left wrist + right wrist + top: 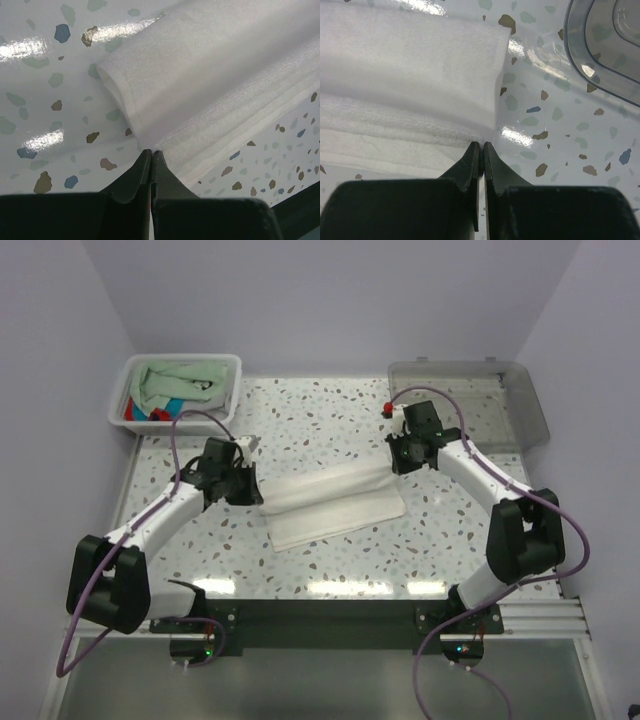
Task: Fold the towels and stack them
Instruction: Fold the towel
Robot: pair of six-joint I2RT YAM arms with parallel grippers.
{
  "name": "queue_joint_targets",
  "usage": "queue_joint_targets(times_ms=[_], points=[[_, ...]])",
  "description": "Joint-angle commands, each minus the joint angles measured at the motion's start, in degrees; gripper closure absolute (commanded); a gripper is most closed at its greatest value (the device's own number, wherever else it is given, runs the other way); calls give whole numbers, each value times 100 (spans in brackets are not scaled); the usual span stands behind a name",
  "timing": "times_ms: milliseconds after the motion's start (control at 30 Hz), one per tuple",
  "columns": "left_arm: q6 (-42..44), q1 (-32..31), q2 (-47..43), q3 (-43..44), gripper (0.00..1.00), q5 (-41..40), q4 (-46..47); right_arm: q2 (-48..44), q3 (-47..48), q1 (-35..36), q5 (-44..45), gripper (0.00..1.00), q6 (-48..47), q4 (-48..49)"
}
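The white towel lies on the speckled table, its far half lifted and curling over towards the near half. My left gripper is shut on the towel's left corner, as the left wrist view shows with the white towel draping away from the tips. My right gripper is shut on the right corner, seen in the right wrist view with the white towel spreading left. The pale mint green towel and the turquoise-and-red patterned towel lie in the basket. A grey towel lies there too; dark purple towels are out of view.
The white slatted basket stands at the back left. The clear grey plastic tray stands at the back right, and its rim shows in the right wrist view. A purple cable loops over each arm.
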Motion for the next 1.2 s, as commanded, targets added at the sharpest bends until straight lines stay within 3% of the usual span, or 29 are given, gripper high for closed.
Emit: queue_joint_targets(times_ms=[0,600,1033,1167], points=[[-43,41,-82,105,100,-368,-478,-293,-130,-102,658,100,74,81],[-764,-91,-153,-985,100,-25,-75,164,-534,-111,843,100,268,274],[-852,-337,-38,-1143,100,107,155,375,-552,-111,781,100,461,292],[-852,-460,-82,-1100,99,151,120,296,-578,-111,764,95,575,248]])
